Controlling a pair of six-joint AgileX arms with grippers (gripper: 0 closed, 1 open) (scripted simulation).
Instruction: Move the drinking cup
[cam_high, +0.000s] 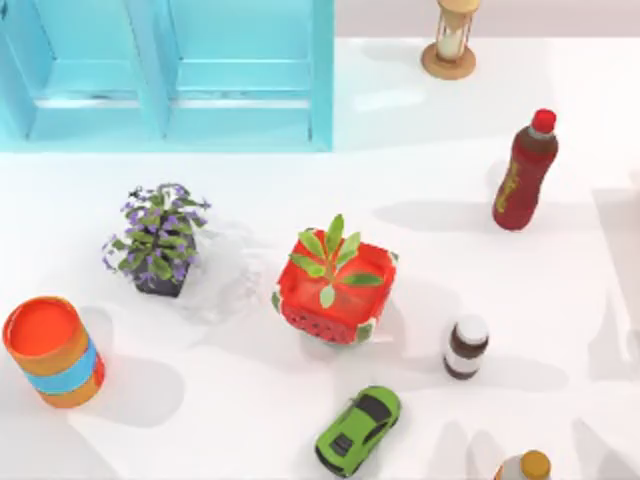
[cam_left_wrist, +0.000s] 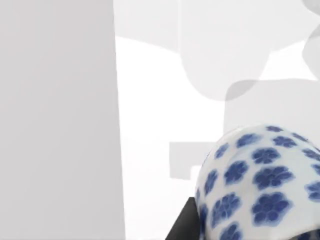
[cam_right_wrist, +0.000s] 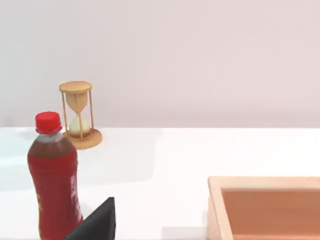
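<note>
White table, glossy, with soft grey shadows across it. Pale plain wall behind it in the right wrist view.

Drinking cup: upright at the table's near left edge, orange with a light blue band, well apart from everything else.

Purple-flowered plant stands left of centre; red watermelon-patterned pot with a green seedling at centre. Green toy car lies near the front, a small brown jar to its right. Red bottle stands at the right, hourglass at the far edge. Turquoise shelf unit fills the far left.

Left wrist view: blue-and-white flowered ceramic close up. Right wrist view: corner of a wooden box on the table.

Left and right end effector: whether released or clenched, cannot tell.
</note>
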